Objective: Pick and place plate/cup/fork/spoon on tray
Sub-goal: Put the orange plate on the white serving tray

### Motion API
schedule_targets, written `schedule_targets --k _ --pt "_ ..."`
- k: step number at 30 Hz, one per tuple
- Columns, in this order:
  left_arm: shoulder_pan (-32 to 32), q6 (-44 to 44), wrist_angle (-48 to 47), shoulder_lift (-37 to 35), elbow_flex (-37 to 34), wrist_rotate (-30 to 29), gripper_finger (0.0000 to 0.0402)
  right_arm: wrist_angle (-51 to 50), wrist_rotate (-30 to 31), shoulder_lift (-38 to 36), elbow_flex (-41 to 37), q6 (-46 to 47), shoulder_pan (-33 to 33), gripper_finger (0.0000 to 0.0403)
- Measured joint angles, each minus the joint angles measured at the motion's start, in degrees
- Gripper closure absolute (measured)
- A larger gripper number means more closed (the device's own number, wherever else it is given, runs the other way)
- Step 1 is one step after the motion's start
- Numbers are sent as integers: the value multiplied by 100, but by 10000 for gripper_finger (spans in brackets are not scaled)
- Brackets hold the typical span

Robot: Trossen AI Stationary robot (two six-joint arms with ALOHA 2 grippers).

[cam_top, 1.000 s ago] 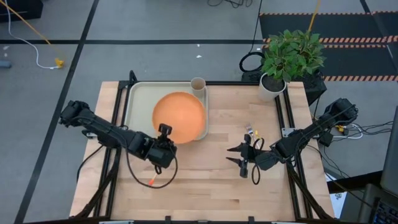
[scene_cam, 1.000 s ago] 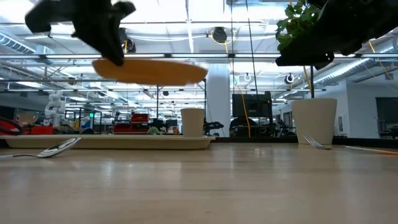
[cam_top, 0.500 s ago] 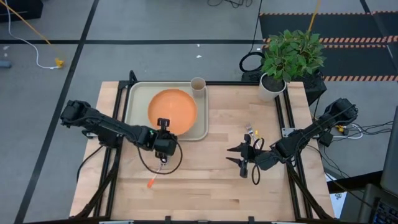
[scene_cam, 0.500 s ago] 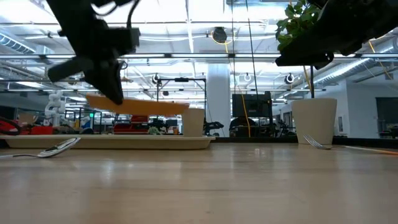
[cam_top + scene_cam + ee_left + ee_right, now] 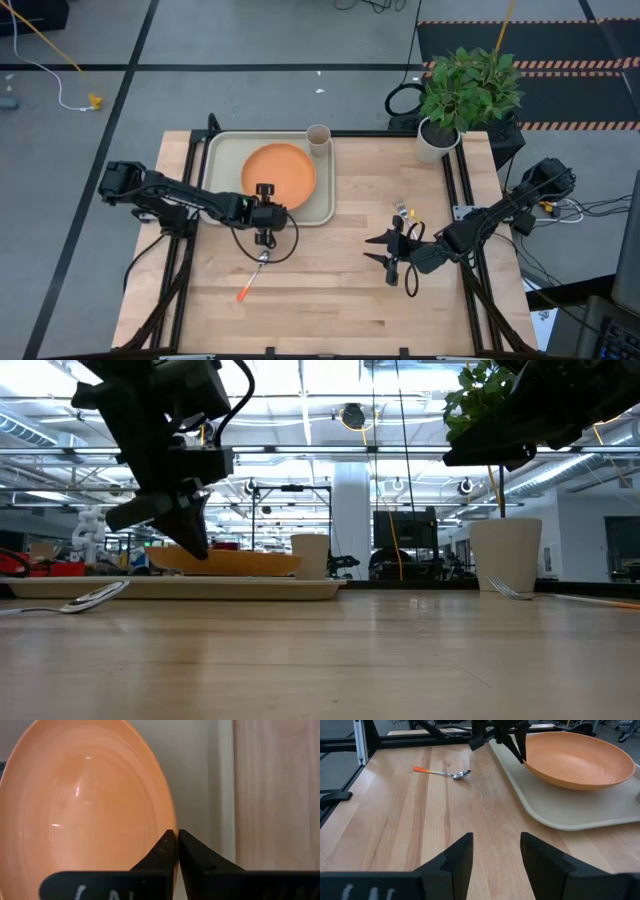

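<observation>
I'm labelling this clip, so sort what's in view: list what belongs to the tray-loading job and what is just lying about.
Job:
tray
plate, in the tray, left gripper shut on its rim
cup, in the tray's corner
spoon, on the table
fork, on the table by the open right gripper

Lying about:
potted plant

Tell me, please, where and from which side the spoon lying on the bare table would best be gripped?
Probably from straight above, across the thin orange handle near its middle. The spoon lies flat on the wooden table, apart from the tray, so nothing crowds it. The handle is narrow enough for the fingers to close across it, whereas the rounded metal bowl would likely slip. The left gripper is nearest.
</observation>
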Motion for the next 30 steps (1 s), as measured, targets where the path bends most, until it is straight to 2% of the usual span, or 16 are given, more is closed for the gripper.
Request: schedule_targets --k 4,10,17,24,30 --pt "110 96 150 0 -103 91 395 0 0 0 0 0 1 245" --pt "241 219 534 0 -289 207 383 0 0 0 0 24 -1 245" --pt "393 326 860 0 -470 377 395 0 -2 0 0 24 1 245" --pt "410 411 905 0 -474 377 375 0 -2 0 0 24 -2 245" --pt "410 453 1166 0 -474 551 391 0 -13 0 0 24 -2 245"
